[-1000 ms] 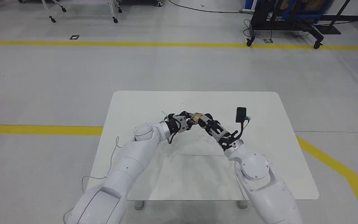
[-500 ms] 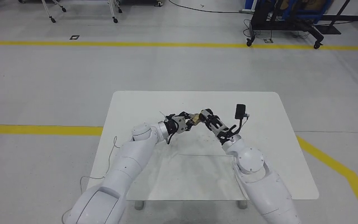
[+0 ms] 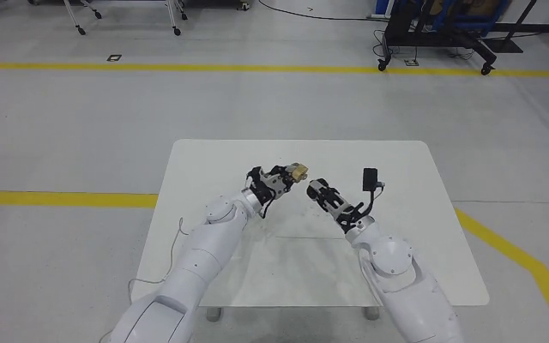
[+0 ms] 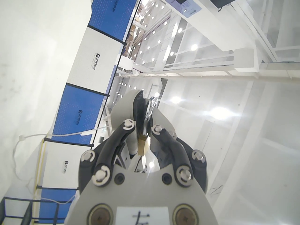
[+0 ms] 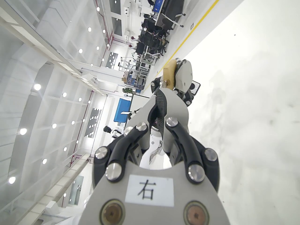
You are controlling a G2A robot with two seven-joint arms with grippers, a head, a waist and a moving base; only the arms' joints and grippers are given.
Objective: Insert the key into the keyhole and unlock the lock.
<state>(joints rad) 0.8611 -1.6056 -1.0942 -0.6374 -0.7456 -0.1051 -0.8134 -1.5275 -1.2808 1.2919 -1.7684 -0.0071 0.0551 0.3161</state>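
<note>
A brass padlock (image 3: 298,171) is held above the middle of the white table (image 3: 214,163) with my left gripper (image 3: 290,176) shut on it. In the left wrist view its brass body (image 4: 143,145) and a silvery metal part (image 4: 151,105) sit between the gripper's (image 4: 146,108) fingers. My right gripper (image 3: 315,188) hovers a short gap from the lock, pointing at it. Its fingers (image 5: 161,99) are pressed together, and I cannot make out a key between them. In the right wrist view a small metal piece (image 5: 166,83) sticks out of the padlock (image 5: 170,71) toward that gripper.
A black device (image 3: 370,177) with a thin cable is mounted on the right arm's wrist. A faint crease line (image 3: 292,237) crosses the tabletop under the forearms. Yellow floor lines run beyond the table edges.
The two grippers were together at the padlock; now the right gripper has drawn back, leaving a gap. The left gripper has carried the padlock slightly toward the table's far side.
</note>
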